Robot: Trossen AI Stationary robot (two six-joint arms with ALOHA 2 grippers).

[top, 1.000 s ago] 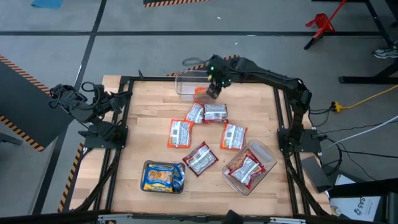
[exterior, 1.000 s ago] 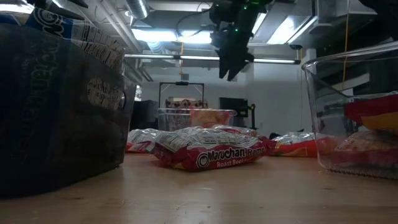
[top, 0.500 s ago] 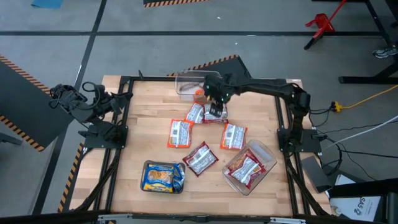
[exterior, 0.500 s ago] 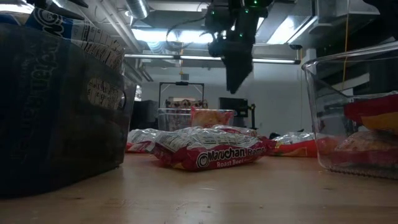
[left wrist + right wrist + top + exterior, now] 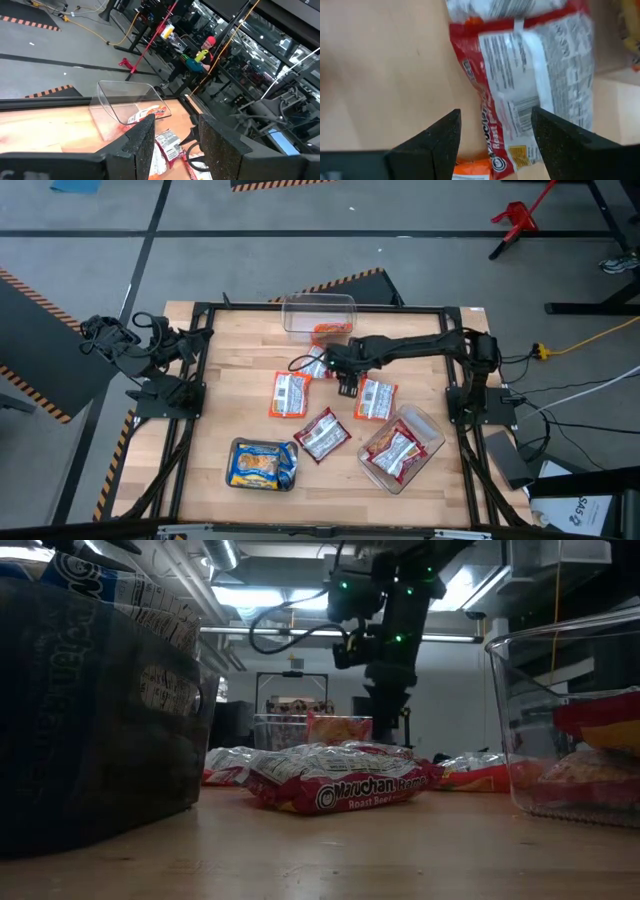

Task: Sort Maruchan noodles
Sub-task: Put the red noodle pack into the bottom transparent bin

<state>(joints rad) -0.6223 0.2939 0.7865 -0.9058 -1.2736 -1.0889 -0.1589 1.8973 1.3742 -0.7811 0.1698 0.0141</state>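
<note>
My right end effector [image 5: 346,388] hangs released, fingers spread over a red-and-white Maruchan packet [image 5: 535,95] mid-bench [image 5: 230,360]. More packets [image 5: 290,393] lie toward 6 o'clock. My left end effector [image 5: 185,343], parked at 9 o'clock, is also released.

A light wooden tabletop [image 5: 240,370] framed by black metal rails lies under the reaching gripper. A clear rectangular plastic tub [image 5: 318,313] stands at the table's far edge, just beyond that gripper. A second clear plastic tub [image 5: 412,442] sits tilted nearer the front, below and to the right of it in the high view. A dark tub [image 5: 262,463] is at the front, well apart from it. Out on the grey floor stand a red metal stand [image 5: 518,218] and a yellow cable [image 5: 590,335].
</note>
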